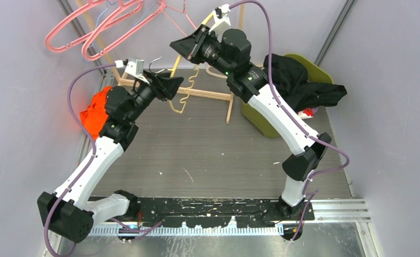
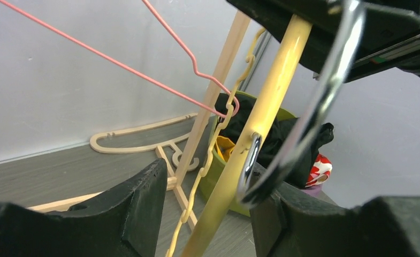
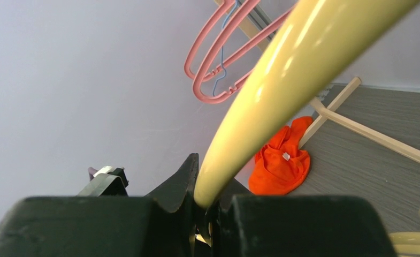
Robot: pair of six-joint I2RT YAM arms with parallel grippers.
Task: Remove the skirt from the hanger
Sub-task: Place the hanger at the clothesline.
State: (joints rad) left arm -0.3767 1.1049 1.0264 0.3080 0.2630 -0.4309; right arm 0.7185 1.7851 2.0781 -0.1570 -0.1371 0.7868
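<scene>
A cream plastic hanger (image 2: 261,123) with a metal hook (image 2: 325,91) is held up between my two grippers; no cloth shows on it. My right gripper (image 3: 210,206) is shut on one end of its bar (image 3: 282,80). My left gripper (image 2: 210,214) is open, one jaw on each side of the bar and not touching it. From above, the right gripper (image 1: 176,46) is above and behind the left gripper (image 1: 178,84), with the hanger's wavy edge (image 1: 188,88) below them. An orange garment (image 1: 95,112) lies crumpled at the table's far left, also in the right wrist view (image 3: 280,163).
A wooden rack (image 1: 207,95) stands at the back with pink wire hangers (image 1: 98,29) on it. A green basket (image 1: 261,120) at the right back holds a black garment (image 1: 298,80) and a red-and-white cloth (image 1: 306,112). Grey walls close both sides.
</scene>
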